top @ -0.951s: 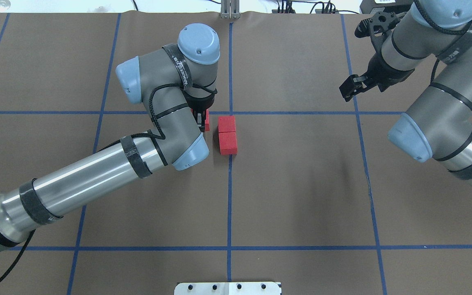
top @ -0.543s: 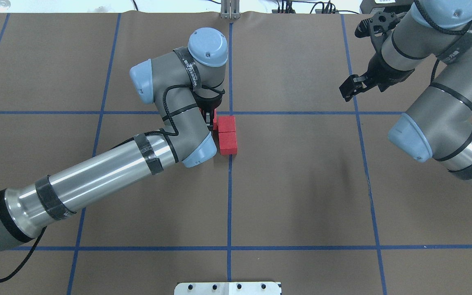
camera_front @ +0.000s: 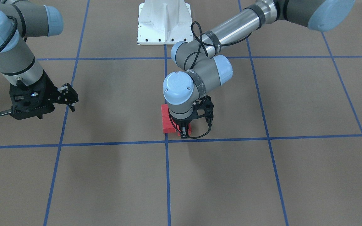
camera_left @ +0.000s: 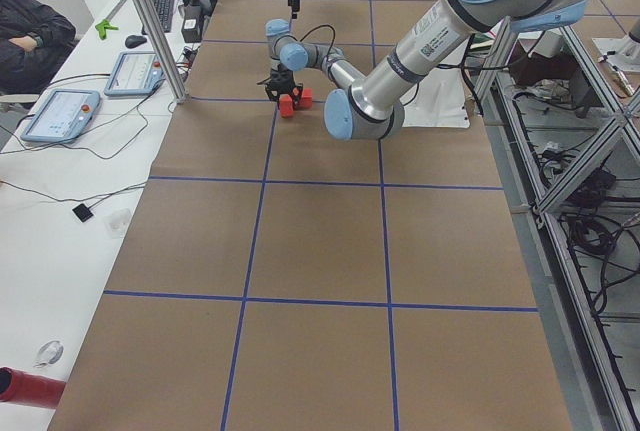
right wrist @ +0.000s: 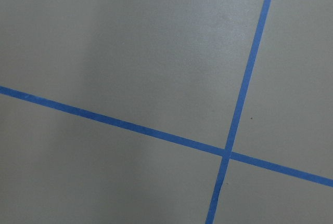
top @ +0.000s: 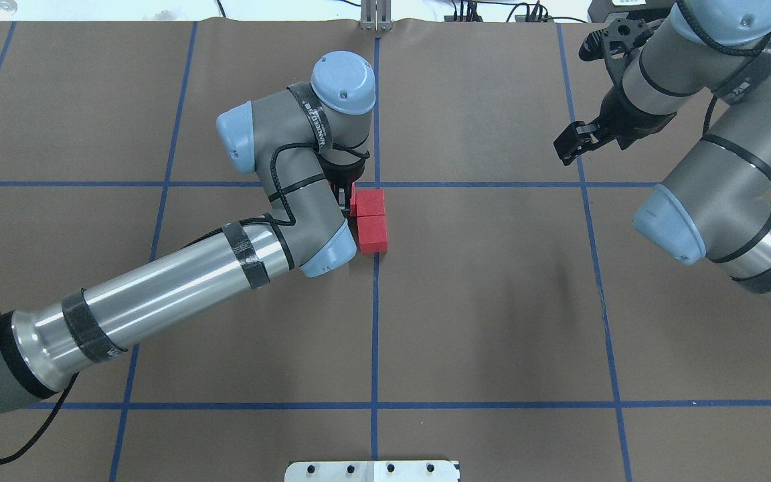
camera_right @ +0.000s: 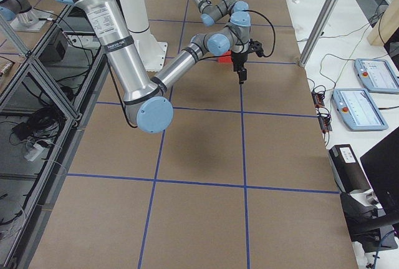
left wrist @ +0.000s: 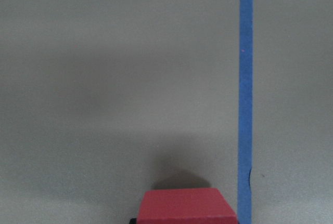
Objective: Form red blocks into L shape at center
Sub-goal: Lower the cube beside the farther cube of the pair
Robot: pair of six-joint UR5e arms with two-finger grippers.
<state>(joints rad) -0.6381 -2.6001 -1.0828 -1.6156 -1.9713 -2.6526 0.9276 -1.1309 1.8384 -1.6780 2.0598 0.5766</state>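
In the overhead view the left arm's wrist hides the left gripper and all but a sliver of the third red block it clamps, at 9 o'clock of the two exposed red blocks; the left wrist view cuts that block off at 6 o'clock. The right gripper shows only side-on, so whether its jaws are parted cannot be told.

You'll see the left pincer has carried its red block sideways toward the 2 blocks lying by the middle crossing. 1 second ago a clear gap showed between them; now it sits tight against the block farther from the robot.
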